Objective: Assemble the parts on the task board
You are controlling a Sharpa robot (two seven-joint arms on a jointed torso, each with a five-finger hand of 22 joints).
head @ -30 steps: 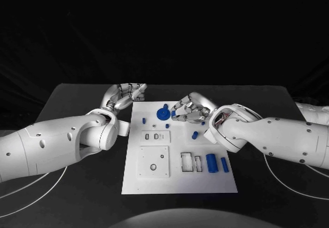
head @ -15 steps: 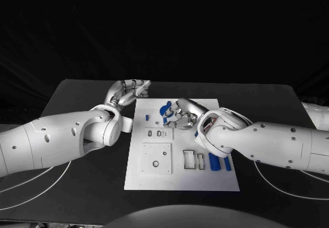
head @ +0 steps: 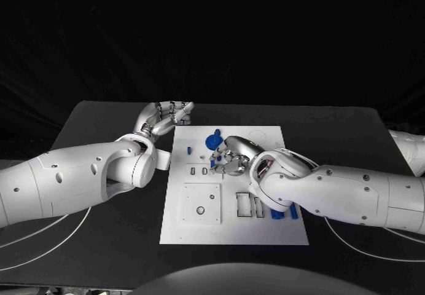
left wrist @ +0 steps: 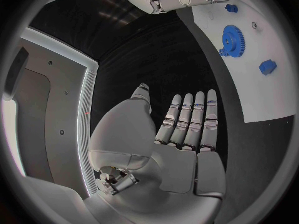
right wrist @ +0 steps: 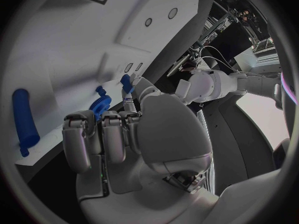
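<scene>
We're looking at an early stage here, we'd say: the task board point(head: 234, 230) is sitting mid-table with blue cylinders point(head: 284, 214) lying loose near its right edge, and only the blue gear point(head: 212, 142) is seated by the far edge. Our right hand point(head: 232, 161) is pinching a small blue part point(right wrist: 126, 82) over the slots; our left hand point(head: 163, 118) is hovering half open and released off the board's far left corner.

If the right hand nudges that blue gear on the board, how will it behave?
The blue gear looks rigid, probably light plastic. It seems to sit on the board, so it would likely spin rather than slide. Its teeth should give the right hand some grip.
</scene>
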